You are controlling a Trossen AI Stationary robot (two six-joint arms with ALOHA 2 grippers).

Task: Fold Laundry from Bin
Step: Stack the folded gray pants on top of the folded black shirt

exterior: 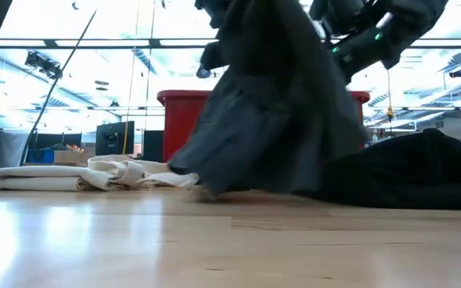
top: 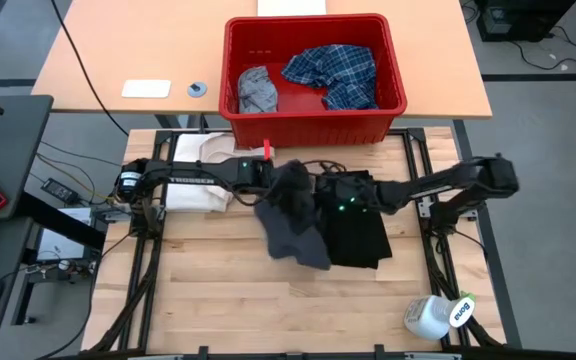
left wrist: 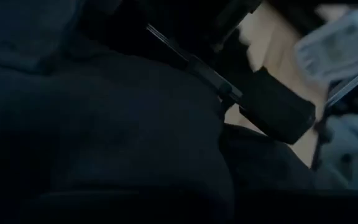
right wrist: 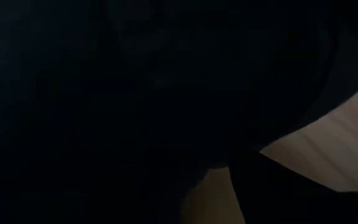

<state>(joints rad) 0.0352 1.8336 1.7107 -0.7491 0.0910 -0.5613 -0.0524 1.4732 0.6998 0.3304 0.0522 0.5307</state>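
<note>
Mid-task: left gripper pinched the dark grey garment aloft; right gripper, jaw state unclear, beside it. Black garment lay tabled; plaid shirt and light grey garment waited in the bin.

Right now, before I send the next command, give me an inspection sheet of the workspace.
Surface: wooden table, bare at the front.
Job's things: dark grey garment lifted, its lower edge trailing on the table; black garment lying flat beside it; light grey garment and plaid shirt in the red bin.
Clutter: cream-white cloth under the left arm; white bottle lying at the front right corner.
Grippers: left gripper shut on the dark grey garment's top; right gripper at the same garment, hidden by cloth.
Cables: loose cables beside the table's left edge.
Surroundings: second tabletop behind with a small white pad.
</note>
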